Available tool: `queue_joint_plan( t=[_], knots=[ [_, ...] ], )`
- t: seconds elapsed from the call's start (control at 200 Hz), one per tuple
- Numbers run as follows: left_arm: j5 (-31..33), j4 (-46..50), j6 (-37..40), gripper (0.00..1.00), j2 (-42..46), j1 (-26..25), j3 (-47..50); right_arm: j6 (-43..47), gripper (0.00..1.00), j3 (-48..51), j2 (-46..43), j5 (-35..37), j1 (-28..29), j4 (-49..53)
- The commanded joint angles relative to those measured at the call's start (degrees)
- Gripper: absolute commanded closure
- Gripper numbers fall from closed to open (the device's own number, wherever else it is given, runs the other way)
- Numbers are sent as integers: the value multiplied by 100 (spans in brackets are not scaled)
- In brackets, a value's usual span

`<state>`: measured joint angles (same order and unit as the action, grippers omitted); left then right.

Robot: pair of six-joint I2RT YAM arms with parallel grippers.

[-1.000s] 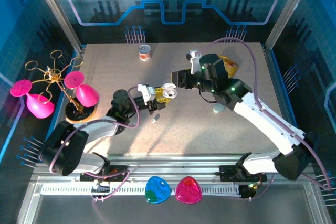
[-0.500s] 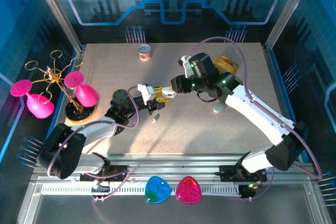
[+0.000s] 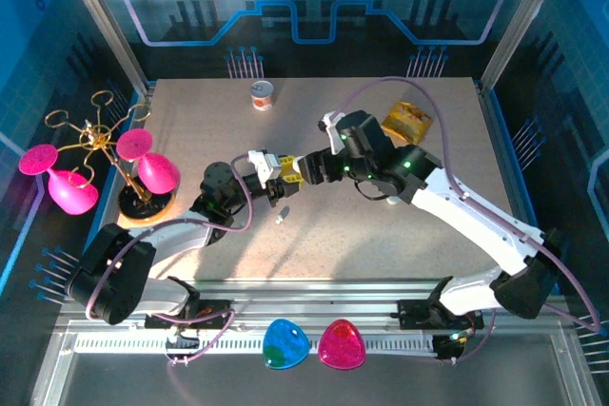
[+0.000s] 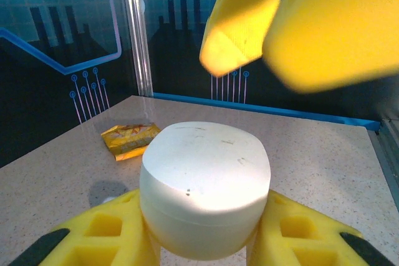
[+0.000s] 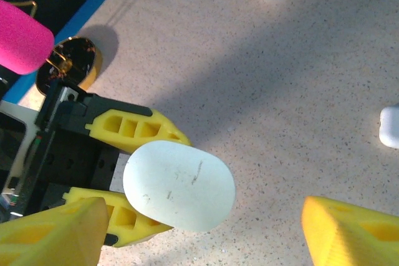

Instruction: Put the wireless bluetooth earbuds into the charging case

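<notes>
A closed white charging case (image 4: 206, 179) sits upright between the yellow fingers of my left gripper (image 3: 281, 178), which is shut on it above the middle of the table. From the right wrist the case (image 5: 179, 185) appears as a scuffed oval. My right gripper (image 3: 306, 168) hovers right over the case and stands open, one finger (image 5: 56, 235) on each side, not touching it. One tiny white earbud (image 3: 280, 219) lies on the table just below the left gripper. A second white case (image 5: 389, 126) lies on the table to the right.
An orange-labelled can (image 3: 263, 95) stands at the back. A yellow packet (image 3: 407, 121) lies at back right. A gold stand with pink glasses (image 3: 143, 173) occupies the left side. Blue (image 3: 284, 344) and pink (image 3: 342, 344) shells rest on the front rail.
My right arm has swung left and its open gripper has come down over the case. The left gripper has kept its hold and barely moved.
</notes>
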<state>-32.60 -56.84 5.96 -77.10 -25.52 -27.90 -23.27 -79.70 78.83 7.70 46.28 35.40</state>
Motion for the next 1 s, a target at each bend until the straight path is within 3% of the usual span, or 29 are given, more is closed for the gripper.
queue_joint_plan(
  t=[0.0, 0.3, 0.58, 0.755, 0.845, 0.905, 0.996],
  knots=[
    [75, -169, -74, 76, -24, -41, -139, -44, 18, -60, 248, 300, 147, -83],
    [89, -179, -104, 76, 2, -40, -101, -57, 18, -169, 680, 97, 201, -246],
    [112, -236, -62, 75, 20, -36, -94, -273, 34, -336, 981, -58, 144, -52],
    [127, -222, -51, 73, 11, -41, -93, -273, 51, -380, 927, -62, 135, 29],
    [164, -216, -38, 64, -7, -41, -93, -249, 52, -353, 833, 50, 110, 29],
    [204, -160, 0, 45, 14, -41, -79, -246, 52, -283, 771, 125, 59, -12],
    [234, 67, 133, 25, 122, -41, -39, -290, 52, -114, 676, 202, -130, -155]
  ],
)
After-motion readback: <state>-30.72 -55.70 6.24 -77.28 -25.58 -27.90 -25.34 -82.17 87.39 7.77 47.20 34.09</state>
